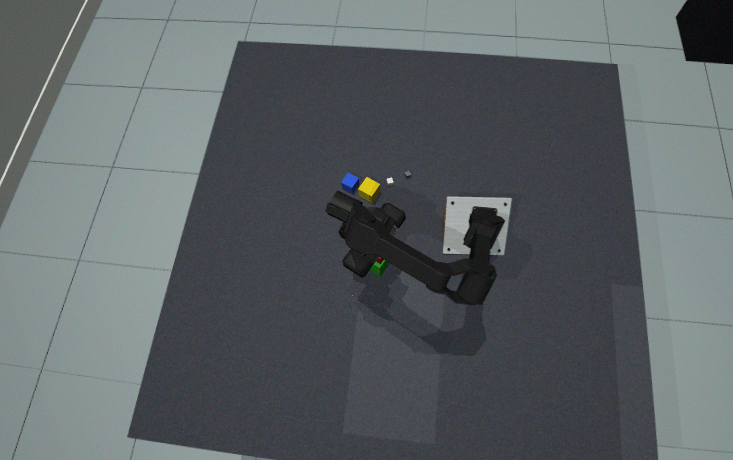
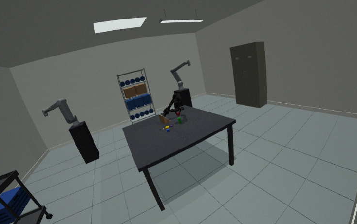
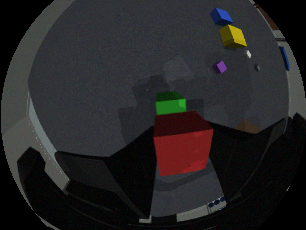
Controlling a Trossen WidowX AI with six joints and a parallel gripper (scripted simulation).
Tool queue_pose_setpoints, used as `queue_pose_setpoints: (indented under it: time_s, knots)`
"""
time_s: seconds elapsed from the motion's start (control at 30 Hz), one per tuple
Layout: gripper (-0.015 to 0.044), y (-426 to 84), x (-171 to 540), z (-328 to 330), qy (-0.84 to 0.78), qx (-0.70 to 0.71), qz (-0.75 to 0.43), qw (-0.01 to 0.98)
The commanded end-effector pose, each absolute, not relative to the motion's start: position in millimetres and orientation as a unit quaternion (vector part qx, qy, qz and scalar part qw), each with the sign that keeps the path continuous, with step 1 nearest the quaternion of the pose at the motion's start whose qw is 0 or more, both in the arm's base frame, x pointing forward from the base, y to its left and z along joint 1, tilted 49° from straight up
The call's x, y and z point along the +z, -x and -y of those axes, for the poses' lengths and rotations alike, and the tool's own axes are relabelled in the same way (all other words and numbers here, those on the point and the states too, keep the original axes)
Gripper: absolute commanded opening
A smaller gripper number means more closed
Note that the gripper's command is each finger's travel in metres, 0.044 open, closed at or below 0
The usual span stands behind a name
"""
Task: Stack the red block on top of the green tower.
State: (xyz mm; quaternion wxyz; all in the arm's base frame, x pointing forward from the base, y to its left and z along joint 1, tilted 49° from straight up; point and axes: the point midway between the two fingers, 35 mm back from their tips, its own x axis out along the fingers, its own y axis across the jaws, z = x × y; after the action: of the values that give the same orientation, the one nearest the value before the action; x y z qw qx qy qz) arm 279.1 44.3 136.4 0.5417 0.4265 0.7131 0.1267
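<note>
Pincer (image 3: 181, 162) grasping the small red cube (image 3: 182, 143)
Squat green block tower (image 3: 170, 103) stands at twelve o'clock beyond it on the dark tabletop (image 3: 100, 62)

The table (image 1: 278, 171) is dark charcoal grey. The arm (image 1: 415, 262) is black on a white base plate (image 1: 455, 228). The held block (image 3: 182, 143) is red; the tower (image 3: 170, 103) is green. In the upper right of the wrist view sit a blue cube (image 3: 221, 15), a yellow cube (image 3: 233, 35) and a small purple cube (image 3: 221, 66). The floor (image 1: 72, 228) has pale grey-blue tiles.

matte black boxy arm (image 1: 415, 264) on a white base plate (image 1: 454, 231) with corner screws
</note>
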Motion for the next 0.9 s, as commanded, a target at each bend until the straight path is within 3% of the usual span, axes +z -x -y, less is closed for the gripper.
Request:
queue_pose_setpoints:
  time_s: [0.0,0.87]
  knots:
    - [0.0,-281.5,130.2,-48.9,-0.427,0.127,-0.713,0.542]
    - [0.0,-280.6,110.0,-71.6,-0.427,0.127,-0.713,0.542]
